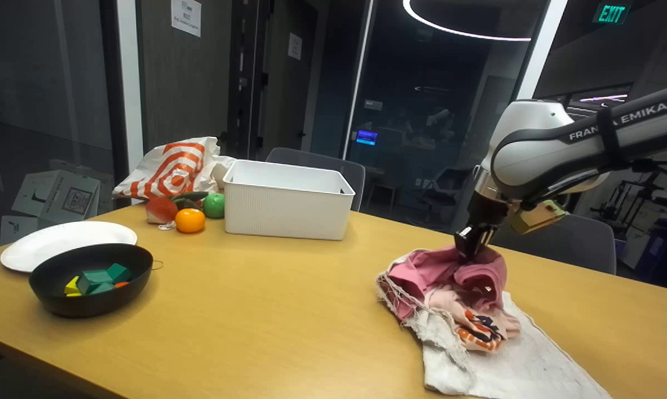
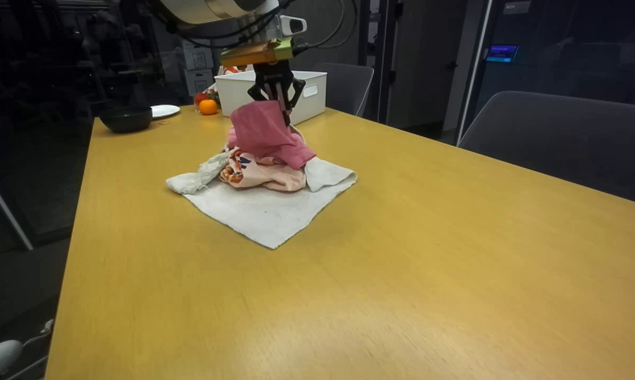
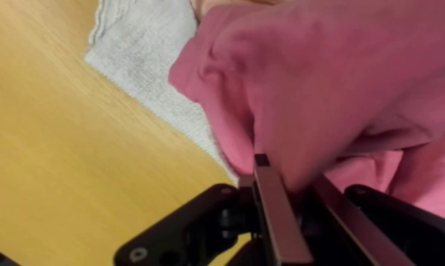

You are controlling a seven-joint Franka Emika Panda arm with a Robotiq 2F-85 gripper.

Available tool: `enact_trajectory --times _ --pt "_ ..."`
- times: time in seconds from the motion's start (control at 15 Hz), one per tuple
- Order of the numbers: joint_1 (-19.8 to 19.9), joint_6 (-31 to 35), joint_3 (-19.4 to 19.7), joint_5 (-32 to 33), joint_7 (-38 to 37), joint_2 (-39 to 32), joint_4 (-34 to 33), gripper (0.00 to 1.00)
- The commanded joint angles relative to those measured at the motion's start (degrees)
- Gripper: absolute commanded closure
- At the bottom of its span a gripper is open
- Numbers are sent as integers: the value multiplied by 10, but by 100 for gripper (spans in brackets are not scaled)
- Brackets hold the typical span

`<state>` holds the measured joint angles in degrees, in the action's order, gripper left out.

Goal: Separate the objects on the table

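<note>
In an exterior view, one robot arm (image 1: 549,152) reaches in from the right over one table (image 1: 278,310). Its one gripper (image 1: 465,256) points down; in the wrist view the two fingers (image 3: 280,216) stand almost together, a fold of pink cloth (image 1: 490,272) pinched between them. The pink cloth, one piece or two, hard to tell, lies bunched on the table's right side; below it is one peach cloth (image 1: 505,324) with an orange and navy print; under both, one white towel (image 1: 508,371), spread toward the near side. In the far middle stands one white box (image 1: 286,216), with one printed bag (image 1: 181,172) to its left. By them sit three round fruits (image 1: 190,220): one red, one orange, one green. Near left, one black bowl (image 1: 95,302) holds overlapping blocks (image 1: 94,279), too jumbled to count, beside one plate (image 1: 67,237). Two chairs (image 1: 585,244) show beyond the far edge.
</note>
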<state>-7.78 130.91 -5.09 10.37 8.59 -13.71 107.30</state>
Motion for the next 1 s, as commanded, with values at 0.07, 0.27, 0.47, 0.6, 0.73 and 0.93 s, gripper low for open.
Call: enact_trajectory --times 0.07,0.27,0.47,0.6,0.73,0.93 --pt "6 -19 19 45 -43 42 -14 87" --pt "20 -52 19 22 -23 59 -21 86" --pt "34 -72 0 -88 65 51 -27 87" --pt "36 -74 -12 -161 115 36 -32 60" --pt "34 -77 -20 -201 140 22 -36 47" --pt "12 -37 -11 -95 87 -5 -30 23"
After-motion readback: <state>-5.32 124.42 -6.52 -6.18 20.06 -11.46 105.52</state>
